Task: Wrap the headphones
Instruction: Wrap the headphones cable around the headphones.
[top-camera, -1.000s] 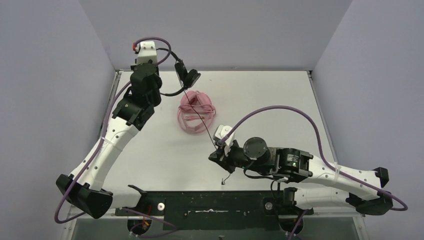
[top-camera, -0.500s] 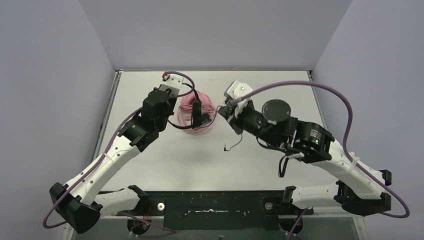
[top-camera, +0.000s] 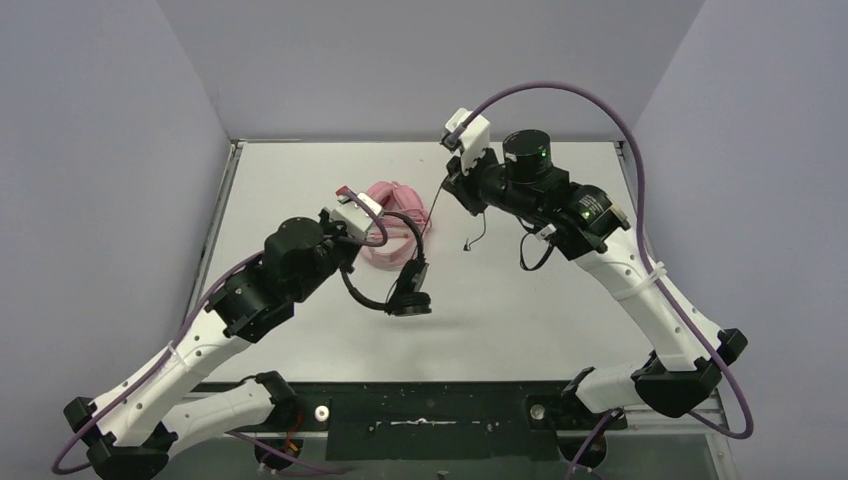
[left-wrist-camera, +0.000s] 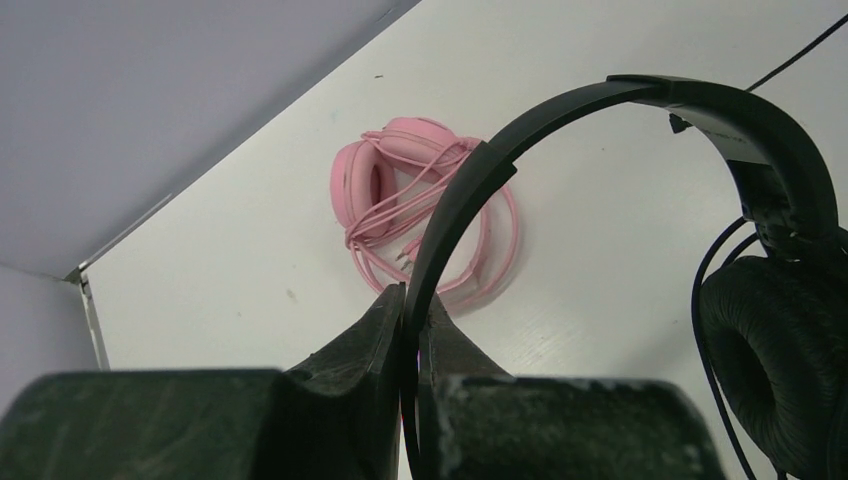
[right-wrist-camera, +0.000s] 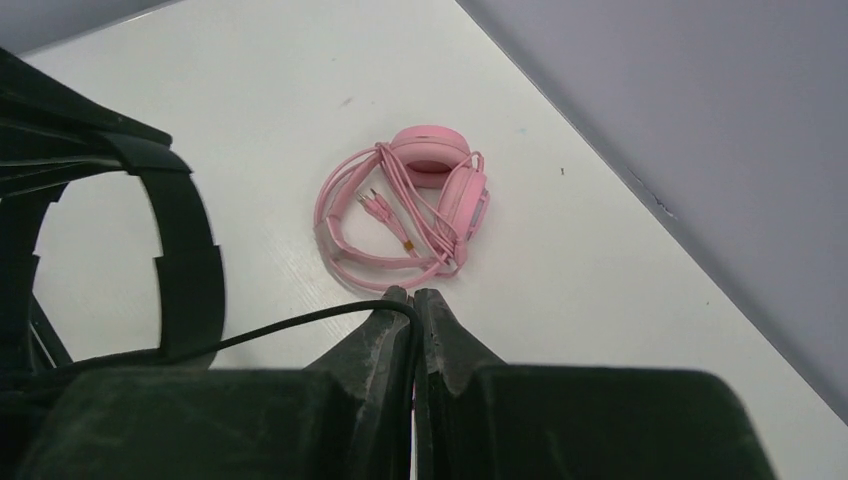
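In the top view, the pink headphones (top-camera: 398, 193) are seen on the white table (top-camera: 560, 320), a little left of the centre and in the upper half of the frame. They are partly covered by the left arm. In the right wrist view they lie in the middle of the frame, with the two cups close together and the pink cable (left-wrist-camera: 400, 205) gathered in loops over and beside them.

The black headphones (left-wrist-camera: 755, 370) are held by the left gripper (left-wrist-camera: 412, 300). Its fingers are pressed tightly together on the thin black headband, near the middle of it. In the left wrist view the band is seen to rise from the fingers and to curve to the right edge, where a padded cup hangs. In the top view this cup is found just below the centre, apart from the pink headphones. It does not touch the table.

The right gripper (right-wrist-camera: 413, 298) is raised in the upper middle of the top view. Its fingers are fully closed on the thin black cable (right-wrist-camera: 295, 323), which runs to the left towards the headband. A short end with the plug hangs free below the gripper.
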